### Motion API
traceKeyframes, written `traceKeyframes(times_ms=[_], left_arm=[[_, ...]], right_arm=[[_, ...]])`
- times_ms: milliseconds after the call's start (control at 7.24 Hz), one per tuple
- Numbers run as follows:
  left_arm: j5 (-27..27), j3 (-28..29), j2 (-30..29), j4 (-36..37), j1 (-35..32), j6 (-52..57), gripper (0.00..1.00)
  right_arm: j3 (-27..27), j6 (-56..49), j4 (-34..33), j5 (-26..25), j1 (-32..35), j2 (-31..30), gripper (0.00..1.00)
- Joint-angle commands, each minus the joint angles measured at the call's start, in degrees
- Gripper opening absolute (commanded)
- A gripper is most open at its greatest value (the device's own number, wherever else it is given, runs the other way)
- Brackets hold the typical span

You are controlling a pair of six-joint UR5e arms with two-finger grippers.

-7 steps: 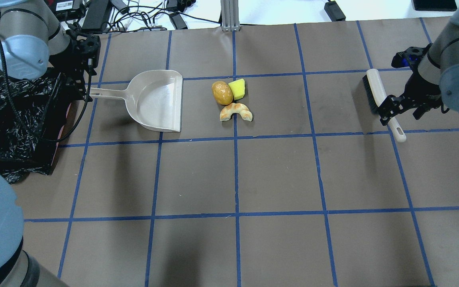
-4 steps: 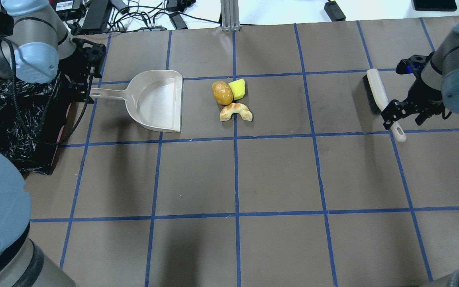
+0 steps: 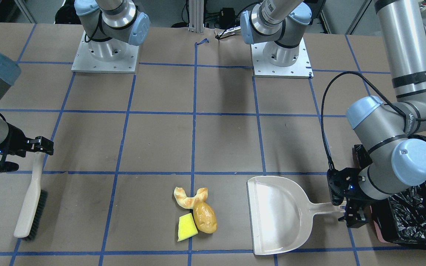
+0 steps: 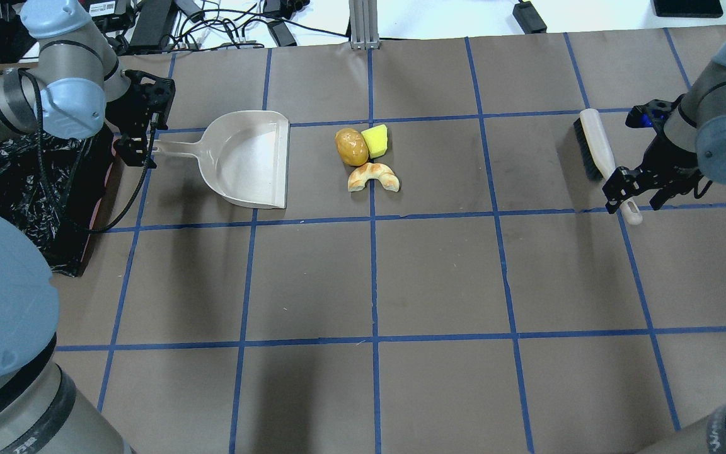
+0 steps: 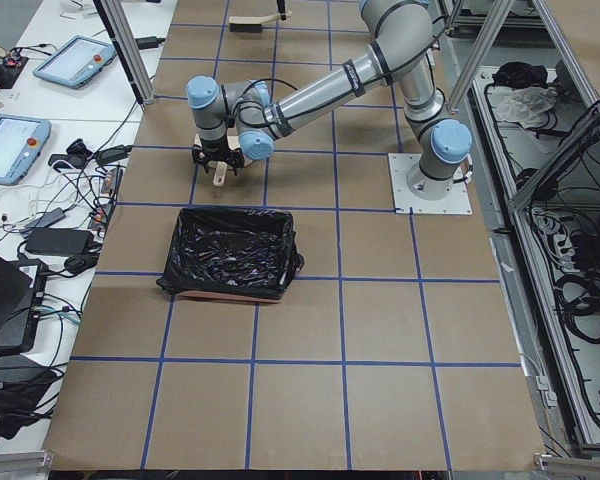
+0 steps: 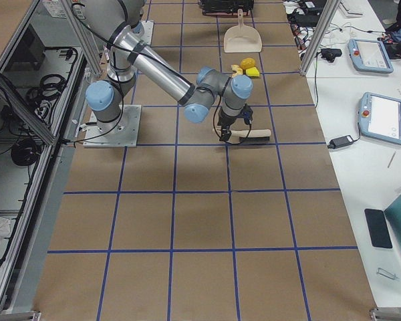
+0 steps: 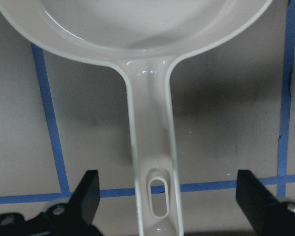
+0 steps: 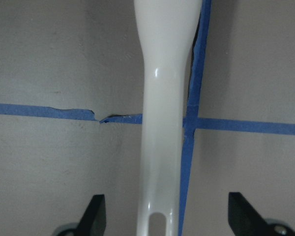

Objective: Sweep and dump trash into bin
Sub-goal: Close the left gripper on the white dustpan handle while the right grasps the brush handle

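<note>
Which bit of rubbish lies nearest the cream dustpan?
The glossy brown potato-shaped lump; the yellow sponge wedge and curved croissant piece lie farther off.

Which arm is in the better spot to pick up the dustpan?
The left. Its open tool sits over the dustpan handle, one finger on either side. The right tool is across the table, over the brush handle.

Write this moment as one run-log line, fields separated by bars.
left gripper: open astride dustpan handle | right gripper: open astride brush handle | trash: unswept, apart from dustpan | bin: bag-lined
</note>
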Motion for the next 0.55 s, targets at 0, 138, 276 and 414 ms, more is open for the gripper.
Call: traceKeyframes(times_ms=[0,138,276,414], left_arm=[[0.01,-0.01,-0.43,0.11,0.00,-2.72,0.91],[0.01,-0.01,-0.43,0.11,0.00,-2.82,0.90],[-0.25,-0.01,-0.52,0.11,0.00,-2.90,0.87],[-0.34,-0.01,-0.52,0.11,-0.09,-2.82,0.81]], right_arm=[[-0.56,1.05,0.04,0.07,0.28,0.43,0.88],[-0.74,1.67,0.13,0.07,0.37,-0.18,0.89],[-0.82,1.68,0.04,0.07,0.46,-0.10,0.83],[-0.91,1.68,0.04,0.16,0.46,-0.19,0.82]])
